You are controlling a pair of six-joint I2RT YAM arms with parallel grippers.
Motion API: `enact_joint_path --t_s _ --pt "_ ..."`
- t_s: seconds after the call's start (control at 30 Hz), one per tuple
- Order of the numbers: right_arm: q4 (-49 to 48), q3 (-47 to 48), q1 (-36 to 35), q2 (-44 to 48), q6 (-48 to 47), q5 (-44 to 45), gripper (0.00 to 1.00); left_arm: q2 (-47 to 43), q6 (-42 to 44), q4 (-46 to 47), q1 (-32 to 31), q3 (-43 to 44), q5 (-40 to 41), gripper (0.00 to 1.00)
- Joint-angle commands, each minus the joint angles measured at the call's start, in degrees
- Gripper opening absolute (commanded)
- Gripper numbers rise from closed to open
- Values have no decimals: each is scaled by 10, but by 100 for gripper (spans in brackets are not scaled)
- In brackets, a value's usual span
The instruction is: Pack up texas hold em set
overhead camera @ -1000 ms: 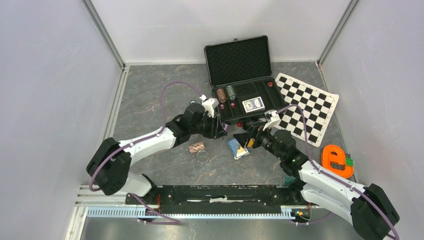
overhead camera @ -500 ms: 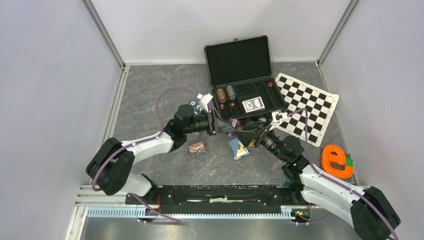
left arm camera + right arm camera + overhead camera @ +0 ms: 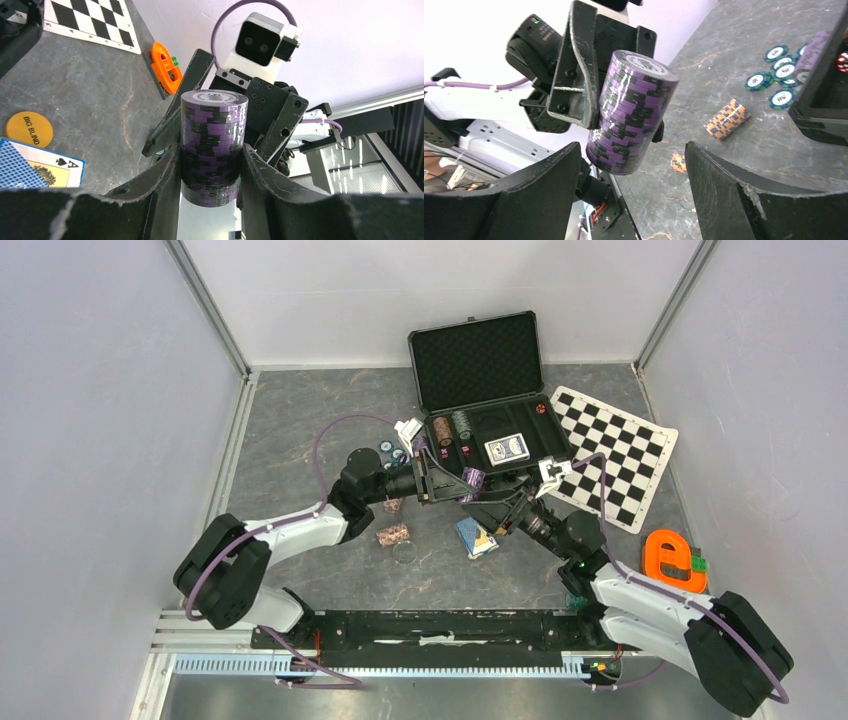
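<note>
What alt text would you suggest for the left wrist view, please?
The left gripper clamps a stack of purple poker chips, the open right gripper straddling it. Left, on the table: yellow Big Blind button, card deck, orange toy, checkered mat.

Left gripper (image 3: pixel 210 150), purple chip stack (image 3: pixel 214 145) and right gripper (image 3: pixel 633 149) crowd the case's (image 3: pixel 478 362) front; teal chips (image 3: pixel 392 453) flank its left (floor (image 3: pixel 300 420) beyond open).
</note>
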State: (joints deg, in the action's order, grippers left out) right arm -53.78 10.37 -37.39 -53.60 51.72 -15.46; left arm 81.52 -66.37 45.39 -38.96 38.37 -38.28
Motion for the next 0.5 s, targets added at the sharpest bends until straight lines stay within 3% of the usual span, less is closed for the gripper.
enact_joint_path --t_s 0.0,0.23,0.4,0.47 --pt "-118 6 -1 -26 61 -18 79 -4 -38 96 2 8 -23 25" --pt "-183 5 -1 -65 113 -30 67 -1 -39 110 2 2 -27 25" --pt "-170 4 -1 -59 106 -27 39 -1 -46 123 2 0 -29 34" --pt "-147 6 -1 -50 92 -23 34 -1 -47 124 2 2 -28 36"
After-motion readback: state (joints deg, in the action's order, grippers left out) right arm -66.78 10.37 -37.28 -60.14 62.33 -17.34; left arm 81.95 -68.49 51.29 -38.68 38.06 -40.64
